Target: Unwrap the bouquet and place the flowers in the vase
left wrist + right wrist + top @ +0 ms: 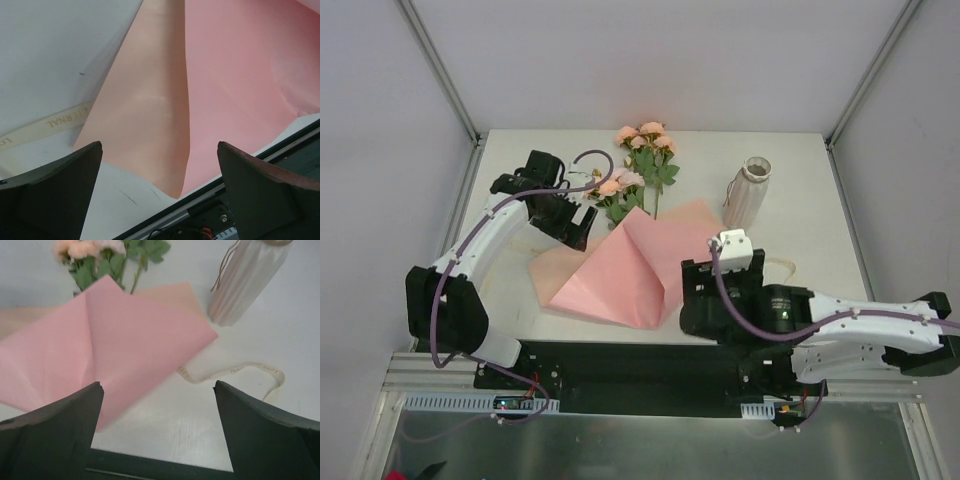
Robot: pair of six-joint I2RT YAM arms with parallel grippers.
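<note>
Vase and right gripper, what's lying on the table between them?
A loose cream ribbon lies between the vase and the open right gripper, seen in the right wrist view.

We identify this as a robotics lab test cell. The white table serves as reference. Aluminium frame posts rise from its far corners. Plain pale panels wall it on three sides. Two cabled robot arms are mounted on a black base plate along its near edge.

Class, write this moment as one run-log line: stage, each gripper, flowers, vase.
stage: ribbon off, paper part unfolded | left gripper: open, empty | right gripper: open, empty | flowers: lying outside vase | vase: upright
</note>
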